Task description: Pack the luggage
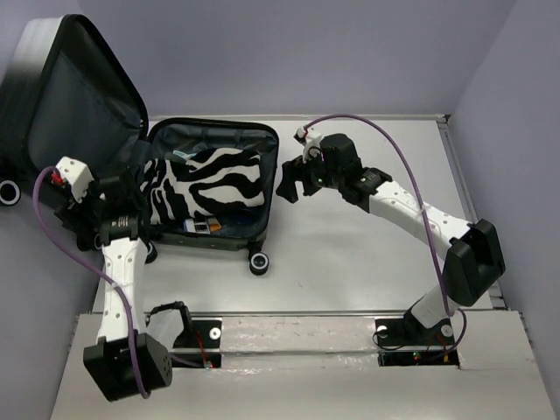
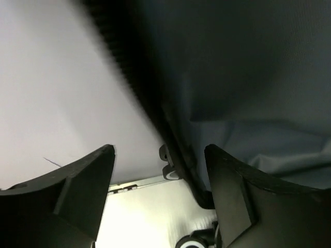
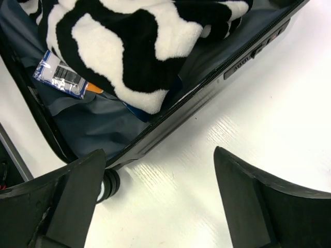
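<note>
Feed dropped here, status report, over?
Left jaws open by lid rim, right jaws open, both empty. Black hard-shell wheeled suitcase open, zebra-striped black-and-white cloth inside. No obstruction seen.

arms (image 1: 118, 276): white links, black joints | cables (image 1: 407, 162): purple | fingers (image 3: 258, 206): black, maybe matte

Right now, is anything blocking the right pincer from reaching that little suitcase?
Nothing visible does. The right pincer, open, hangs just off the right rim of the open suitcase, with only bare white table between them. The zebra-striped cloth lies inside the suitcase, not in the way.
</note>
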`<act>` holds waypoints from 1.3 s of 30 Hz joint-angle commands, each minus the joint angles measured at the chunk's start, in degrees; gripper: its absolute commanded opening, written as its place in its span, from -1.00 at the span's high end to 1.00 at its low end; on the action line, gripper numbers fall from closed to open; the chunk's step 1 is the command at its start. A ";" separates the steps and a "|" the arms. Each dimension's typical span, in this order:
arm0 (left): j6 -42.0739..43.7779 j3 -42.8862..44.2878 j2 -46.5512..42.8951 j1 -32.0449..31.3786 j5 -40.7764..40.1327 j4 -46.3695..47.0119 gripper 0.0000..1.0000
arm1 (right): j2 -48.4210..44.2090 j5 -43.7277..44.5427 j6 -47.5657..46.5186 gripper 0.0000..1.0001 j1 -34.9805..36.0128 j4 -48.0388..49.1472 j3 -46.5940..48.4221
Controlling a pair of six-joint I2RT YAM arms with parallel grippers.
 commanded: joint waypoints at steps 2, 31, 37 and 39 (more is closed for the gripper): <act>1.02 4.03 4.46 1.72 -3.18 7.08 -0.55 | -0.18 2.47 -1.36 -0.96 0.01 3.49 1.15; 9.19 -4.58 -18.36 -45.10 13.51 13.24 0.88 | 14.51 4.06 16.92 0.27 0.54 15.26 -1.39; 11.74 -2.82 -20.76 -64.26 20.03 9.19 0.88 | 12.84 3.45 21.23 0.27 0.54 19.04 -5.61; 11.48 -2.03 -18.65 -68.21 22.83 8.76 0.88 | 13.54 2.83 22.02 0.27 0.54 19.57 -5.61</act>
